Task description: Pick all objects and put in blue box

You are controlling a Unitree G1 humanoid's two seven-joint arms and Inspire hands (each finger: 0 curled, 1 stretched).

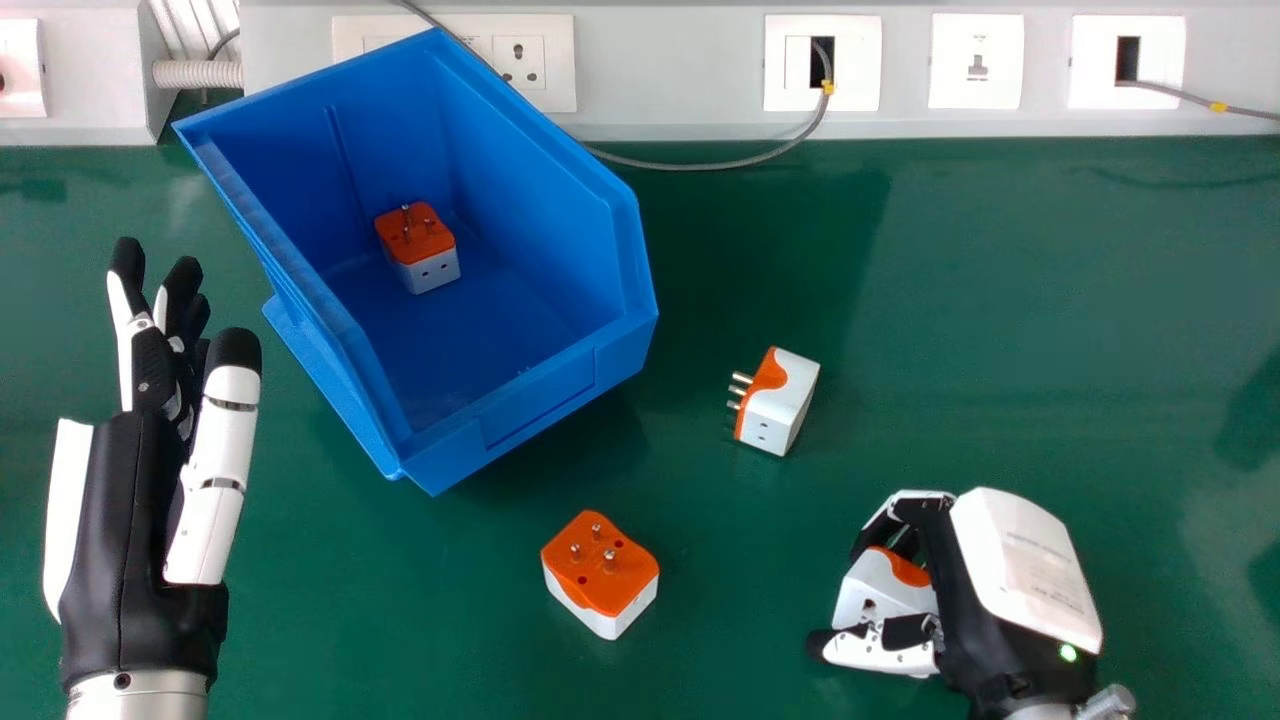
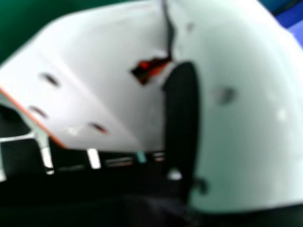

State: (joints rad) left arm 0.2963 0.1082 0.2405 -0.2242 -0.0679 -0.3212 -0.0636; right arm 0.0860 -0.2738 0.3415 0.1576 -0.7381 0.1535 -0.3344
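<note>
In the head view the blue box point(image 1: 560, 395) holds one orange and white adapter point(image 1: 428, 270). Two more lie on the table: one on its side point(image 1: 783, 405) right of the box, one with pins up point(image 1: 600, 575) below it. My right hand point(image 1: 1000, 590), at the lower right, has its fingers and thumb curled round another adapter point(image 1: 880, 592). In the right hand view this adapter point(image 2: 104, 61) lies against the thumb point(image 2: 241, 113). At the left my left hand point(image 1: 135, 500) is open and empty, beside the box.
The green table point(image 1: 1000, 300) spreads under everything. Along its back runs a grey panel with sockets point(image 1: 535, 60), and a grey cable point(image 1: 700, 165) droops from it behind the box.
</note>
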